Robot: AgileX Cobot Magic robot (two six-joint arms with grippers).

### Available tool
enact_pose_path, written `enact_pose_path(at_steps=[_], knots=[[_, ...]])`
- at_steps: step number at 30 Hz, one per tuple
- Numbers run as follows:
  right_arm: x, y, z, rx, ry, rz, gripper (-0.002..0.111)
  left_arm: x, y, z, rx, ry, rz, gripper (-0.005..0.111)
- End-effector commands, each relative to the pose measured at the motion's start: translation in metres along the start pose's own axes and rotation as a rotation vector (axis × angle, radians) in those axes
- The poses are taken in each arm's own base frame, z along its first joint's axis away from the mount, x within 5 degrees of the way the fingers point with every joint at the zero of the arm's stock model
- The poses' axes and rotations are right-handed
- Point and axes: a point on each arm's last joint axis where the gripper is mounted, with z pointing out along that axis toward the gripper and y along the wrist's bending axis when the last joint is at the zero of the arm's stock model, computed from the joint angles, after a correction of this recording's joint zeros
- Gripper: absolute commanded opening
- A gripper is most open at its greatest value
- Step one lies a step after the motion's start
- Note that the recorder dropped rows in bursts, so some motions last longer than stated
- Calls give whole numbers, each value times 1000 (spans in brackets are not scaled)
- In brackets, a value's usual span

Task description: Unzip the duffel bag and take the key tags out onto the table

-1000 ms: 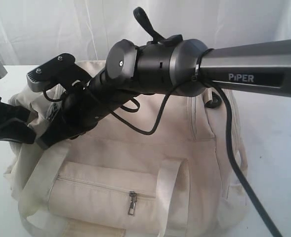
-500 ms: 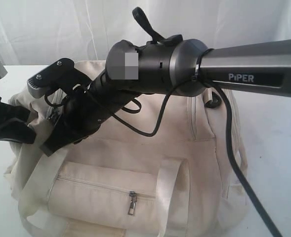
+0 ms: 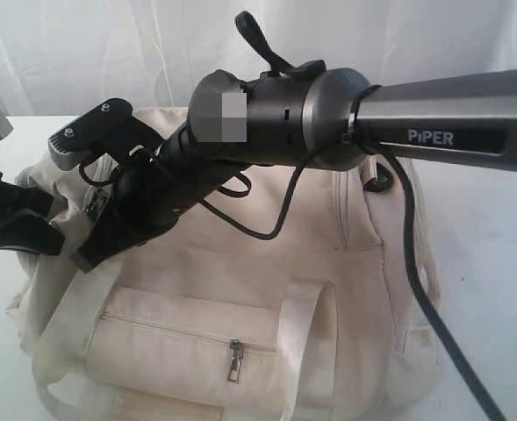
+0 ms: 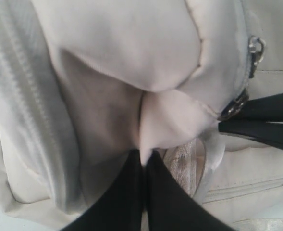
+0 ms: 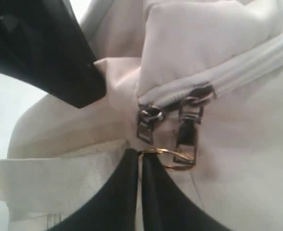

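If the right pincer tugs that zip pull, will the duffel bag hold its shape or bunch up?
Likely bunches: the duffel bag sags in soft folds, and its fabric puckers where the left pincer pinches it. That pinch probably helps brace it. The small metal zip pulls may slip from the right pincer.

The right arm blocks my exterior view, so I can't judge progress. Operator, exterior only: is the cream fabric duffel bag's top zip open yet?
Observer: No. The right wrist view shows the cream fabric duffel bag's top zip looking closed, with its two silver zip pulls side by side at one end.
Operator: What is the right gripper holding?
Observer: The right gripper is shut, and seems to pinch a thin gold metal ring at those pulls.
Operator: And the left?
Observer: The left gripper is shut on a fold of the bag's fabric, near the pulls.
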Motion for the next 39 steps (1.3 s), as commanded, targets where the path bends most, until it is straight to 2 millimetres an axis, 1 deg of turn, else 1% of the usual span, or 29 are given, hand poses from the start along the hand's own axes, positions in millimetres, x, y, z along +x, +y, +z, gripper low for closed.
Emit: enact_pose_path(at_steps=[1,2,4,6,7,11,14,19,20,21,22,23,25,27,32,34,39], knots=[[-15,-2,-24,57,-68,-38,0,-3,-6,-5,31,-25,-8,0],[-19,-4,-32,98,-87,-45,0,-3,-6,-5,31,-25,-8,0],[-21,-12,-40,138,-108,-30,0,-3,-6,-5,31,-25,-8,0],[-21,-21,-43,165,-127,-17,0,-2,-6,-5,33,-23,-8,0],[-22,-23,-44,175,-140,-16,0,-2,-6,-5,33,-23,-8,0],[-36,-31,-49,230,-231,-20,0,-2,-6,-5,34,-21,-8,0],[-46,-36,-45,255,-267,-41,0,-2,-6,-5,34,-21,-8,0],[-59,-50,-26,278,-301,-51,0,-2,-6,-5,37,-16,-8,0],[-61,-57,-21,288,-309,-49,0,-2,-6,-5,37,-16,-8,0],[-62,-61,-20,295,-312,-46,0,-1,-6,-4,39,-15,-10,0],[-65,-71,-17,310,-324,-40,0,-1,-6,-4,42,-16,-14,0],[-66,-75,-16,316,-329,-38,0,-1,-6,-4,42,-16,-14,0],[-68,-92,-11,342,-346,-23,0,-1,-6,-4,42,-16,-14,0],[-69,-102,-8,354,-361,-8,0,-1,-7,-4,43,-15,-13,0],[-74,-122,1,399,-423,7,0,-1,-7,-4,45,-14,-15,0],[-77,-130,3,405,-453,47,0,-1,-7,-4,44,-16,-15,0],[-74,-148,6,412,-481,143,0,-1,-7,-4,43,-17,-15,0]])
